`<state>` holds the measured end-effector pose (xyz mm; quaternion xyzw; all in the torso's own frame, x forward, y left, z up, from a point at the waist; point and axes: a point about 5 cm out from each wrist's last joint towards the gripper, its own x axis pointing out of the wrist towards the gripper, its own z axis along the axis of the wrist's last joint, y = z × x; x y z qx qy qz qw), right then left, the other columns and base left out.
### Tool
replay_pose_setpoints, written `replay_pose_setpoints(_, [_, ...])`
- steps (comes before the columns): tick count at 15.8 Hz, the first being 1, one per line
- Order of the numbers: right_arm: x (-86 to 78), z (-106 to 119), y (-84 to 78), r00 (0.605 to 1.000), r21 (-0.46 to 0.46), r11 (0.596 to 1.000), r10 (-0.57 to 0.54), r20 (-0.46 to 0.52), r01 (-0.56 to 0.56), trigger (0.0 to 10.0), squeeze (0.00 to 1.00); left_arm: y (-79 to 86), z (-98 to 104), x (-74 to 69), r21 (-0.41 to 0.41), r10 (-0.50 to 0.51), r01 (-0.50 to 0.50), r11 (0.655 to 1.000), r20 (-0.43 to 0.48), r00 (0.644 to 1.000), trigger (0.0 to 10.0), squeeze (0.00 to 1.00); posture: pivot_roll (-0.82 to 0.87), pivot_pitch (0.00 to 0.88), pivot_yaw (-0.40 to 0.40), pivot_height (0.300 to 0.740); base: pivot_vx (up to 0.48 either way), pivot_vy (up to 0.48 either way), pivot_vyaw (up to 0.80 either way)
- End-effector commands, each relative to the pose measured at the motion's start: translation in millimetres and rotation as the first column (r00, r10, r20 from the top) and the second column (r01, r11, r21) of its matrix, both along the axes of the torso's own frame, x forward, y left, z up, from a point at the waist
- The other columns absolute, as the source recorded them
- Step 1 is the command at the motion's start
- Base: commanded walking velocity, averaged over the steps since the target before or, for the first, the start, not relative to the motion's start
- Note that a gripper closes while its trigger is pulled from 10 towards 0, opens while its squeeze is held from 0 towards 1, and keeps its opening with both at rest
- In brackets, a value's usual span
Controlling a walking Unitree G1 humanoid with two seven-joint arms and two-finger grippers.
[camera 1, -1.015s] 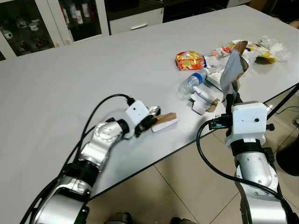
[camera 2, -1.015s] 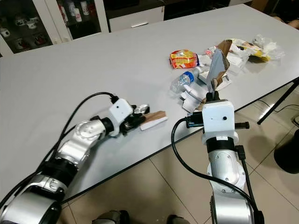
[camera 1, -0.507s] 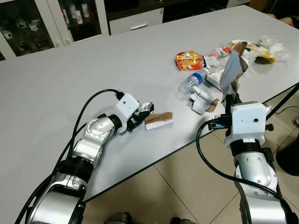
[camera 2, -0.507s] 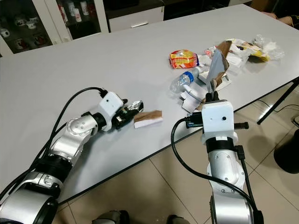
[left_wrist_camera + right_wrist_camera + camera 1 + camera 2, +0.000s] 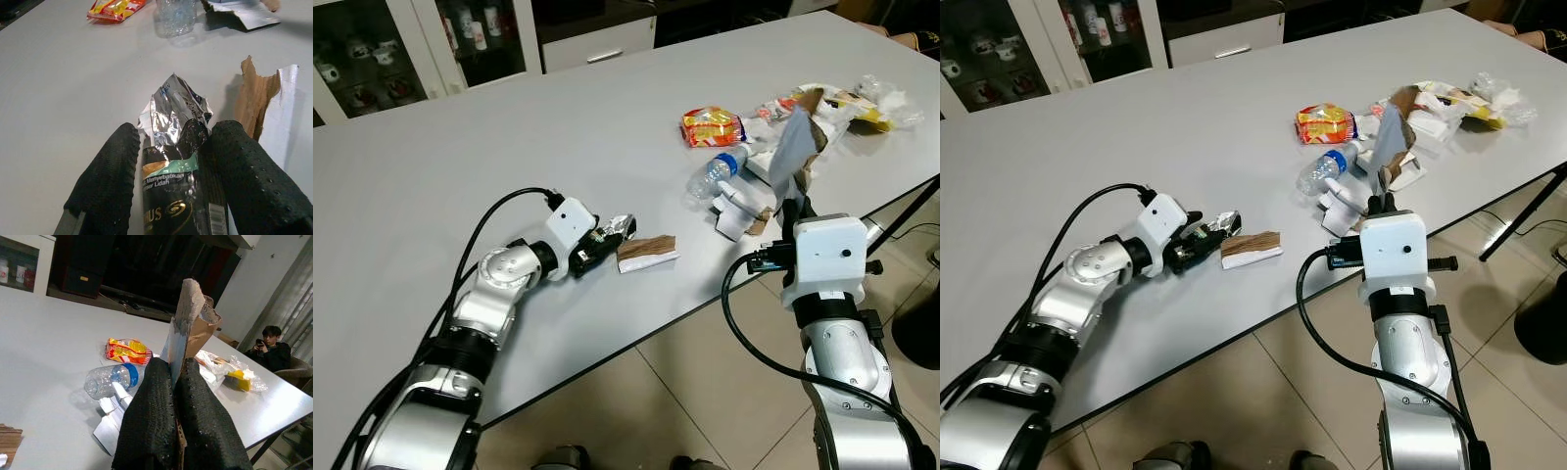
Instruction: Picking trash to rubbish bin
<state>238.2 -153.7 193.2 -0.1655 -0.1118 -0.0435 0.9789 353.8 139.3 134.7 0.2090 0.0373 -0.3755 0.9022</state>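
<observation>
From my station, the left pincer (image 5: pixel 603 243) lay low on the pale grey table (image 5: pixel 460 166) at the centre-left of the head frame, its two black fingers (image 5: pixel 105 174) parted about a crumpled dark foil snack wrapper (image 5: pixel 176 147) that sat between them; I could not tell whether the pads were pressing it or only flanking it. Just beside the wrapper, toward the middle of the frame, lay a torn brown-and-white piece of cardboard (image 5: pixel 646 253), flat on the table and not held. The right pincer (image 5: pixel 173 413) stood at the table's near edge on the right of the frame, fingers pressed tight together on an upright torn scrap of brown paper with a grey-blue face (image 5: pixel 188 320). I judged the job barely begun: two pieces were in hand or nearly so, and nothing had reached a bin. At the upper right of the frame much was left on the table, including a crushed clear plastic bottle with a blue label band, an orange-and-yellow snack packet (image 5: pixel 712 126), white paper scraps (image 5: pixel 736 211) and a heap of mixed wrappers (image 5: pixel 852 98). The far heap was too jumbled to sort item by item, and the right arm's white wrist housing (image 5: pixel 829 257) hid the paper's lower end in the head views. A seated person (image 5: pixel 270 350) showed in the background of the right wrist view.
</observation>
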Motion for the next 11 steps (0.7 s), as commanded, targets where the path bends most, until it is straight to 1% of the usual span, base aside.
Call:
replay_pose_setpoints(1, [0.2, -1.9, -0.5, 1.000, 0.008, 1.000, 0.005, -0.004, -0.005, 10.0, 0.00, 0.8, 3.8, -1.8, -0.002, -0.035, 0.035, 0.999, 0.013, 0.999, 10.0, 0.00, 0.13, 0.101, -0.003, 0.740, 0.000, 0.000, 0.00])
replay_pose_setpoints(4, [0.7, -2.4, -0.3, 1.000, 0.010, 1.000, 0.009, -0.006, -0.008, 10.0, 0.00, 4.6, 5.9, -2.6, 0.016, -0.074, 0.074, 0.997, 0.005, 0.997, 10.0, 0.00, 0.14, 0.103, -0.004, 0.740, 0.000, 0.000, 0.00])
replay_pose_setpoints(6, [1.5, -3.1, 0.4, 1.000, 0.014, 1.000, 0.011, -0.008, -0.011, 10.0, 0.00, 3.3, 1.5, -5.1, 0.054, -0.121, 0.121, 0.991, -0.014, 0.993, 10.0, 0.00, 0.14, 0.105, -0.003, 0.740, 0.000, 0.000, 0.00])
replay_pose_setpoints(8, [1.4, -3.1, 0.9, 1.000, 0.016, 1.000, 0.011, -0.008, -0.010, 10.0, 0.00, 2.0, -3.3, -6.9, 0.083, -0.146, 0.147, 0.986, -0.028, 0.989, 10.0, 0.00, 0.14, 0.107, 0.000, 0.740, 0.000, 0.000, 0.00])
replay_pose_setpoints(11, [0.7, -3.7, 1.1, 1.000, 0.017, 1.000, 0.008, -0.009, -0.008, 10.0, 0.00, 3.4, -8.0, -6.9, 0.101, -0.150, 0.155, 0.983, -0.052, 0.987, 10.0, 0.00, 0.13, 0.107, 0.005, 0.740, 0.000, 0.000, 0.00])
